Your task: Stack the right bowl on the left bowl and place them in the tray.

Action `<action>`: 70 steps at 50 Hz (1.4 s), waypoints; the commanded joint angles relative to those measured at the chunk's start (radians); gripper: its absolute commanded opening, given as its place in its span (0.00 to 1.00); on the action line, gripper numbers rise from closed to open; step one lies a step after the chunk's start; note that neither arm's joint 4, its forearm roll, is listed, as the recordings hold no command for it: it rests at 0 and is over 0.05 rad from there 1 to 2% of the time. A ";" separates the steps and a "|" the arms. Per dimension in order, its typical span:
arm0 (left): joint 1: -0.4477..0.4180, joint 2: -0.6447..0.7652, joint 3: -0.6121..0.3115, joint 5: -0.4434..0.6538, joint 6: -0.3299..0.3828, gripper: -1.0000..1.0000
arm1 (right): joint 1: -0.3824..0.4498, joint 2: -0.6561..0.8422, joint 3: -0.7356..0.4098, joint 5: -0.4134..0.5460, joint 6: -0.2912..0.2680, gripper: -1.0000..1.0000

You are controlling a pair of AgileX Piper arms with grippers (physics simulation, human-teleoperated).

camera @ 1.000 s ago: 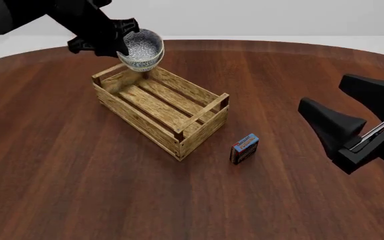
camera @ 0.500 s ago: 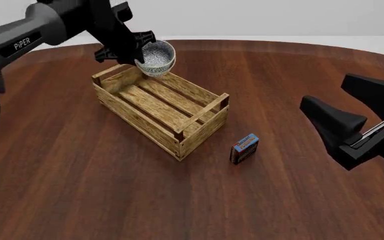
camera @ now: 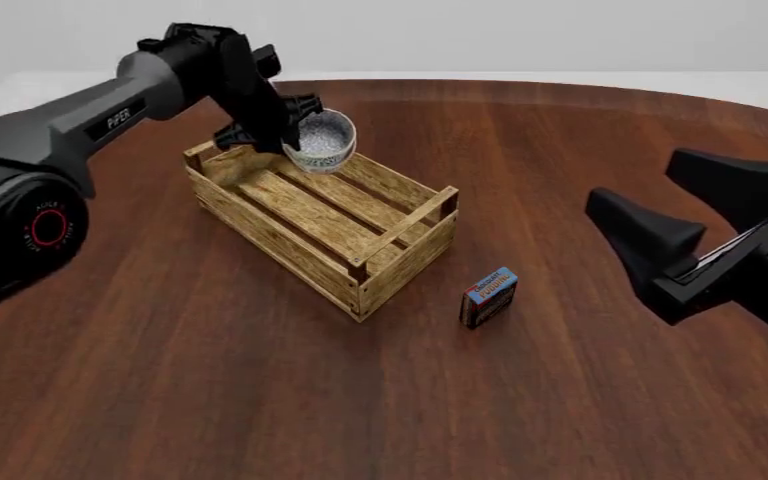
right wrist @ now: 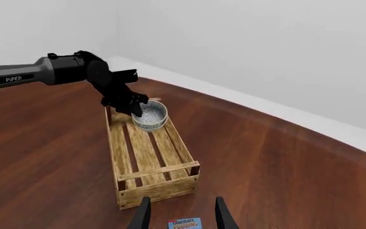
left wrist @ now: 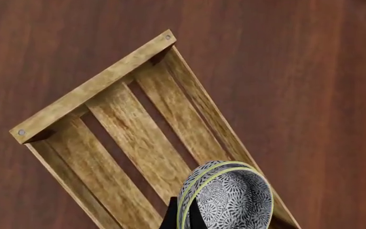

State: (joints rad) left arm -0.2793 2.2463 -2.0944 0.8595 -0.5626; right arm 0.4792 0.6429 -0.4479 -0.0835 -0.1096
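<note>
Fingers of the right gripper (right wrist: 177, 213) stand parted with nothing between them, high over the dark reddish-brown wooden worktop (camera: 224, 380). Just ahead of them lies a small blue-and-red box (camera: 488, 296), flat on the worktop and apart from everything else. Beyond the box sits the large rectangular light-wood slatted tray (camera: 404, 262) with its darker corner posts, angled across the worktop. Farther off, over the tray's far end, the left gripper (camera: 281, 128) hangs with its fingers pinched on the rims of two small round white bowls with a blue-grey pattern and thin yellowish rims, nested one inside the other: the right bowl (left wrist: 234, 202) sits inside the left bowl (left wrist: 189, 183). This stack is tilted and clear of the tray's slats, between its side walls.
</note>
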 commanded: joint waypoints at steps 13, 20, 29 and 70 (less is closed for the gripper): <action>0.061 0.126 0.034 -0.077 0.059 0.00 | 0.000 0.033 0.005 -0.026 0.004 1.00; 0.067 0.160 0.016 -0.075 0.055 0.00 | 0.001 0.011 0.005 -0.010 0.004 1.00; 0.069 0.198 -0.024 -0.062 0.050 0.00 | 0.000 0.004 0.005 -0.006 0.003 1.00; 0.116 0.297 -0.140 0.014 0.100 1.00 | 0.003 0.019 0.006 -0.016 0.004 1.00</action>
State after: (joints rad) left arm -0.2258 2.4939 -2.2589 0.8873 -0.5529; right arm 0.4812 0.6436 -0.4446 -0.0844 -0.1078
